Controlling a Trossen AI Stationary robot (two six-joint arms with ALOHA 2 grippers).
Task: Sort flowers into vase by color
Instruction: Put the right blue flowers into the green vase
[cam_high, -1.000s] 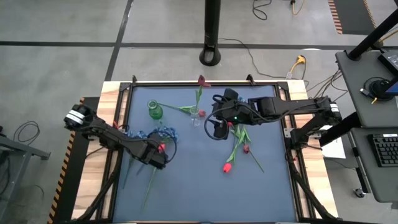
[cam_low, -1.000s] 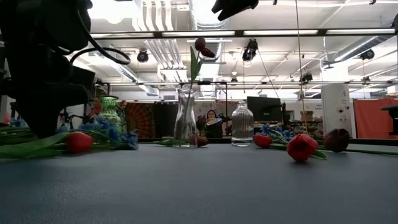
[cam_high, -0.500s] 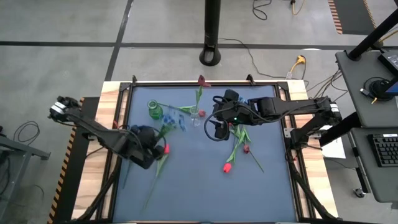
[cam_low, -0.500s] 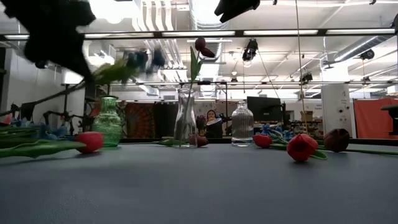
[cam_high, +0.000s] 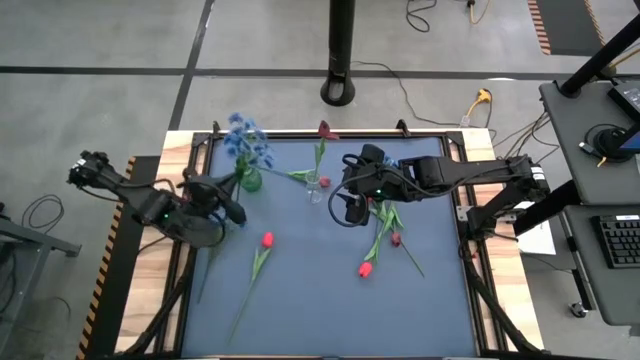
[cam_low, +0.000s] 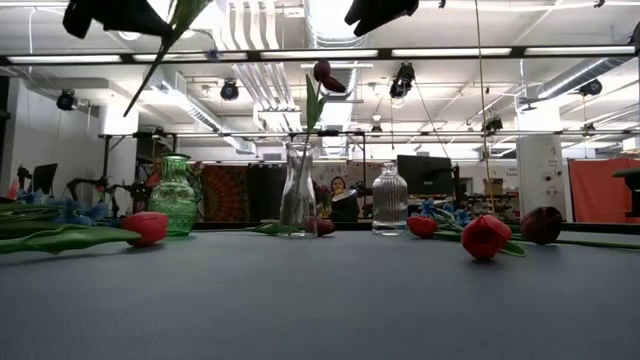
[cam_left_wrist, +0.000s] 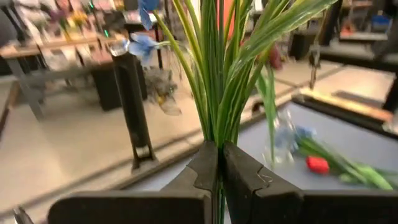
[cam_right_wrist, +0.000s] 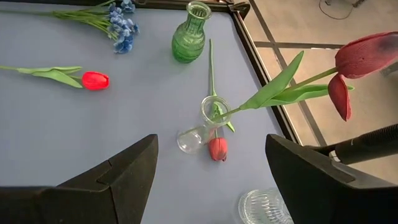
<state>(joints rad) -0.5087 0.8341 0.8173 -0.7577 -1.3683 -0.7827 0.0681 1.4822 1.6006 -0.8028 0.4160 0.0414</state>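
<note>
My left gripper (cam_high: 230, 196) is shut on the green stems (cam_left_wrist: 217, 81) of a blue-blossomed flower (cam_high: 245, 142). It holds the flower raised at the back left, its blossoms above and beyond the green vase (cam_high: 250, 181). In the low view the gripper (cam_low: 120, 15) is high, with the stem (cam_low: 150, 75) slanting down. A clear vase (cam_high: 316, 187) holds one red tulip (cam_high: 325, 130). My right gripper (cam_high: 348, 208) is open and empty, just right of the clear vase. Red tulips (cam_high: 267, 240) (cam_high: 365, 268) (cam_high: 395, 238) lie on the mat. More blue flowers (cam_right_wrist: 121, 25) lie in front and to the left of the green vase (cam_right_wrist: 188, 40).
A ribbed clear vase (cam_low: 389, 200) stands near the right arm and also shows in the right wrist view (cam_right_wrist: 264, 208). A red tulip (cam_right_wrist: 217, 149) lies by the clear vase. A black post (cam_high: 341, 50) stands behind the table. A person (cam_low: 340, 190) sits far off.
My left gripper has lifted the blue flower off the mat and swung it to the back left, over the green vase. The right arm has not moved.
</note>
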